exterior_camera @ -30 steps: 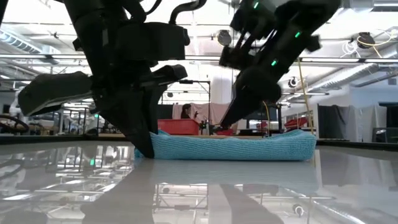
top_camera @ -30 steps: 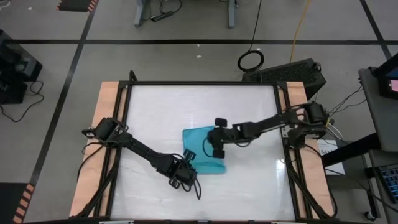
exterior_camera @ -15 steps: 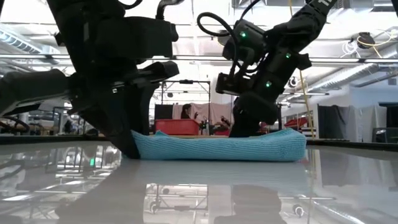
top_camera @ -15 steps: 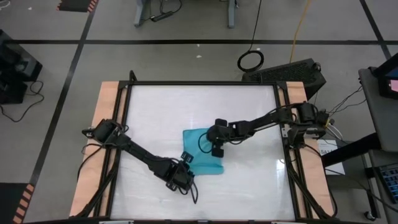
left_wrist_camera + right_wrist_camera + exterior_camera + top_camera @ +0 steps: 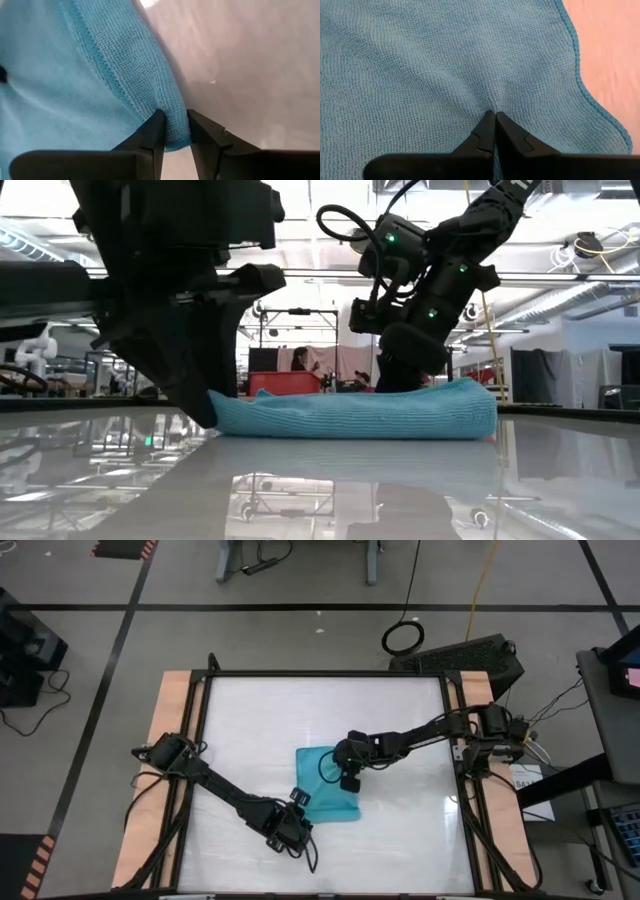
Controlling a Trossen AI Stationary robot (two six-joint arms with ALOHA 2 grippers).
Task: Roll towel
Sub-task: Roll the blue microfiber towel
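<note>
The turquoise towel lies flat, folded in layers, in the middle of the white table; the low view shows it as a low, thick pad. My left gripper is at the towel's near left corner, part open. My right gripper stands on the towel's middle, shut on a pucker of cloth. My left gripper has the towel's thick folded edge between its two fingers, close to the corner, in several layers. The fingers slant down from the table's near left side. The edge rests on the table. My right gripper pinches a small pucker of the towel's top layer between its closed fingertips. It comes from above, pointing down, over the towel's middle. The cloth wrinkles toward the fingertips, and the towel lies on the table.
Wooden strips run along the table's left side and right side. Bare white table surrounds the towel on all sides. Beyond the table stand a dark case and a cable coil on the floor.
My right gripper has come down onto the towel's middle. My left gripper has shifted slightly toward the left edge at the towel's corner. The towel's top now stands a little higher near the right gripper.
</note>
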